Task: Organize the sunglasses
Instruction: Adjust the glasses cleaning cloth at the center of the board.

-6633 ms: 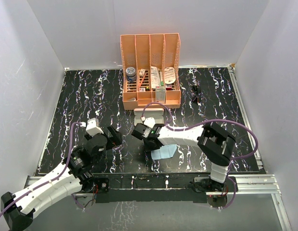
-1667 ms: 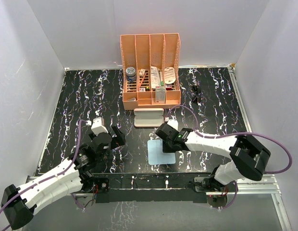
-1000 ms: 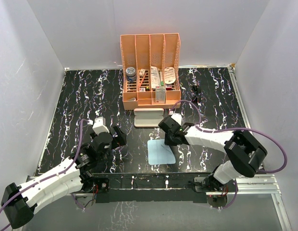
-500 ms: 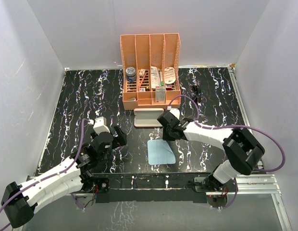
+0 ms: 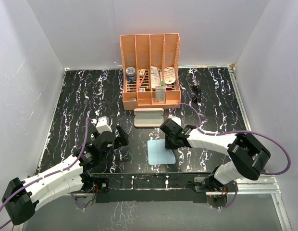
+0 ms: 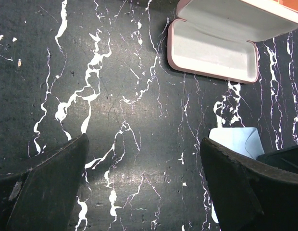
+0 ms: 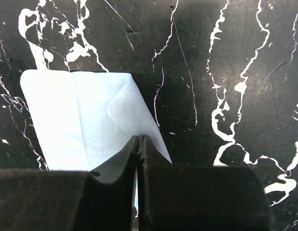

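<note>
The sunglasses [image 5: 196, 93] lie on the black marbled table at the far right, a small dark pair, far from both arms. The pink case [image 5: 149, 117] [image 6: 214, 48] lies open in front of the organizer. A light blue cloth [image 5: 160, 152] [image 7: 67, 120] [image 6: 235, 139] lies flat, one corner folded over. My right gripper [image 5: 170, 140] [image 7: 139, 138] is shut, its tips resting on that folded flap at the cloth's right edge; the flap's corner lies free. My left gripper [image 5: 112, 138] [image 6: 144, 140] is open over bare table, left of the cloth, holding nothing.
An orange desk organizer [image 5: 150, 72] with several small items stands at the back middle. White walls close in the table on three sides. The right arm's purple cable [image 5: 206, 126] arcs over the table to the right of the case.
My right gripper has moved to the right, onto the cloth's right edge, staying shut. The left arm has crept slightly to the right, still open.
</note>
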You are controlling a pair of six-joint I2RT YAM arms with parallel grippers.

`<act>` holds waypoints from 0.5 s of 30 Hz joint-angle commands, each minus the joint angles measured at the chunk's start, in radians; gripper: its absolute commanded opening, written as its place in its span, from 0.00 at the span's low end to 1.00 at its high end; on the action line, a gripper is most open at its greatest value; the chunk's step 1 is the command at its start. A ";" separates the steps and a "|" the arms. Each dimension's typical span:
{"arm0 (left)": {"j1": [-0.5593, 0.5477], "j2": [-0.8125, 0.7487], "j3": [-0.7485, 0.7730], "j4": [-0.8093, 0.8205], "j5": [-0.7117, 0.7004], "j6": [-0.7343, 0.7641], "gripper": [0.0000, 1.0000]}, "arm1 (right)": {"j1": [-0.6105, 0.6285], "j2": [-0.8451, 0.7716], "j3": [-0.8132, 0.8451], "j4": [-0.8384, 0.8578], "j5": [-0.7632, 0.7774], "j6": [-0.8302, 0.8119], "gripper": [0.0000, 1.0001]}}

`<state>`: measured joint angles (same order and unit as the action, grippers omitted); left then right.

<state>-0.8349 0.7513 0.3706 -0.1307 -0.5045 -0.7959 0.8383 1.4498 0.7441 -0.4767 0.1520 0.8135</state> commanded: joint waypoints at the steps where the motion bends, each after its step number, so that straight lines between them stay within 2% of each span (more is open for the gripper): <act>1: -0.001 -0.010 0.027 0.014 0.007 0.009 0.99 | 0.005 -0.029 -0.015 0.050 -0.006 0.018 0.00; 15: -0.001 0.005 0.022 0.025 0.011 0.009 0.99 | 0.039 -0.035 0.022 0.045 -0.015 0.026 0.00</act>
<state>-0.8349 0.7525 0.3706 -0.1196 -0.4957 -0.7959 0.8547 1.4445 0.7349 -0.4591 0.1310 0.8223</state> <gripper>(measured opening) 0.986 0.005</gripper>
